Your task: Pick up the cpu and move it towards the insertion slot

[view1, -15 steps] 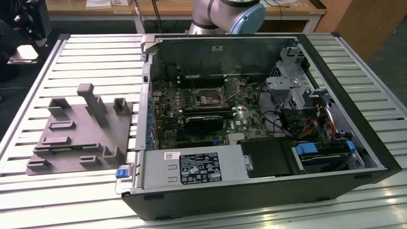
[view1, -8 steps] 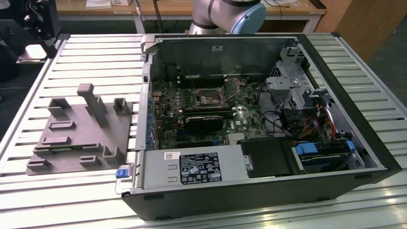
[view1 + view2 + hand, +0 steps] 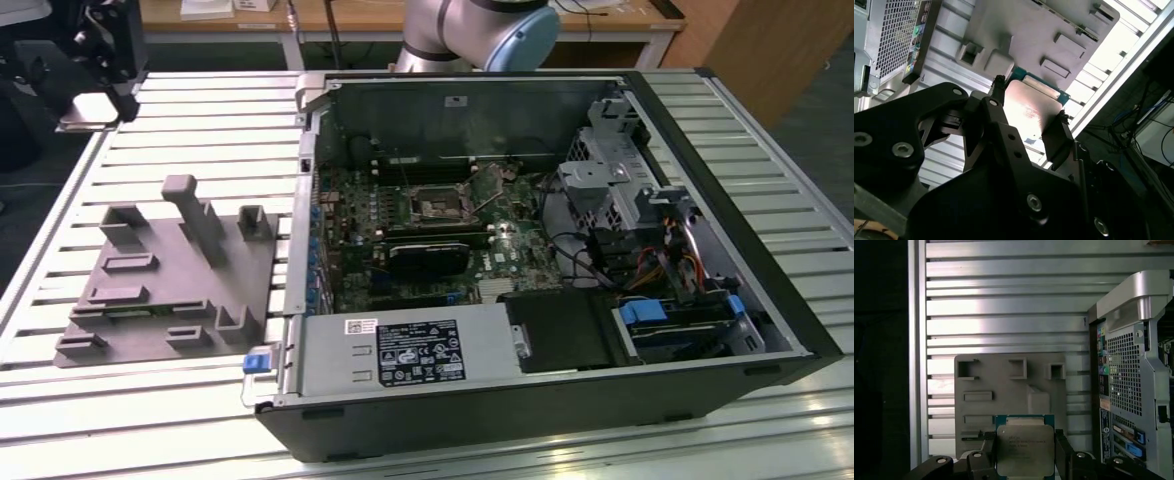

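Observation:
The cpu (image 3: 1024,451) is a flat square chip with a silver-grey top and a green edge. My gripper (image 3: 1025,440) is shut on it, one finger on each side. In the second wrist view the cpu (image 3: 1030,114) sits between the black fingers (image 3: 999,95) of the gripper (image 3: 1030,100). In the exterior view the gripper (image 3: 94,105) hangs at the far left corner of the table with the cpu (image 3: 88,112) in it, above and beyond the grey fixture (image 3: 160,290). The insertion slot (image 3: 437,205) is a square metal-framed socket on the motherboard inside the open case, well to the exterior view's right of the gripper.
The open computer case (image 3: 747,230) lies on the slatted metal table (image 3: 200,130), its raised side wall (image 3: 310,150) between the gripper and the motherboard. A black card (image 3: 427,258), cables and a blue-tabbed drive bay (image 3: 667,315) fill the case. The arm's base (image 3: 481,35) stands behind it.

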Motion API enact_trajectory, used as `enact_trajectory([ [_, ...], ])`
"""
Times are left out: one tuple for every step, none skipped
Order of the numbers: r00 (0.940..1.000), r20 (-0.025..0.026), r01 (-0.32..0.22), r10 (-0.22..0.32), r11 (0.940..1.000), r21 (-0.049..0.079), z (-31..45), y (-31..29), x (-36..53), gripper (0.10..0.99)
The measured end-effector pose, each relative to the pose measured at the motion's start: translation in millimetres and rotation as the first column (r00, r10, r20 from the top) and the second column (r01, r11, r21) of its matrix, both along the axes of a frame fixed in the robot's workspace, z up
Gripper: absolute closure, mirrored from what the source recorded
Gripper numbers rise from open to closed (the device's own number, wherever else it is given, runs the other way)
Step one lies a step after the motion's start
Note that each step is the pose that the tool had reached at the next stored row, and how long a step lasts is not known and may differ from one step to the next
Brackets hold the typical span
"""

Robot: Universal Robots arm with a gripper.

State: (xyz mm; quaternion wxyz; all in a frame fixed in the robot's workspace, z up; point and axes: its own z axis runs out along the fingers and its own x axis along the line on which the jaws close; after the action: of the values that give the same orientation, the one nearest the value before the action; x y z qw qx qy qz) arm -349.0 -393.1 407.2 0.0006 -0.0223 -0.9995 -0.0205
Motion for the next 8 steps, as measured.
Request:
enact_trajectory([
  [1.0000,0.0000,0.000,0.000,1.0000,0.000,0.0,0.0,1.7,0.541],
  [1.0000,0.0000,0.000,0.000,1.0000,0.000,0.0,0.0,3.7,0.541],
  [1.0000,0.0000,0.000,0.000,1.0000,0.000,-0.1,0.0,5.6,0.541],
  [1.0000,0.0000,0.000,0.000,1.0000,0.000,-0.1,0.0,7.4,0.541],
  [1.0000,0.0000,0.000,0.000,1.0000,0.000,0.0,0.0,9.2,0.541],
  [1.0000,0.0000,0.000,0.000,1.0000,0.000,0.0,0.0,11.0,0.541],
  [1.0000,0.0000,0.000,0.000,1.0000,0.000,-0.1,0.0,12.8,0.541],
  [1.0000,-0.0001,0.000,0.000,1.0000,0.000,0.0,0.0,16.0,0.541],
])
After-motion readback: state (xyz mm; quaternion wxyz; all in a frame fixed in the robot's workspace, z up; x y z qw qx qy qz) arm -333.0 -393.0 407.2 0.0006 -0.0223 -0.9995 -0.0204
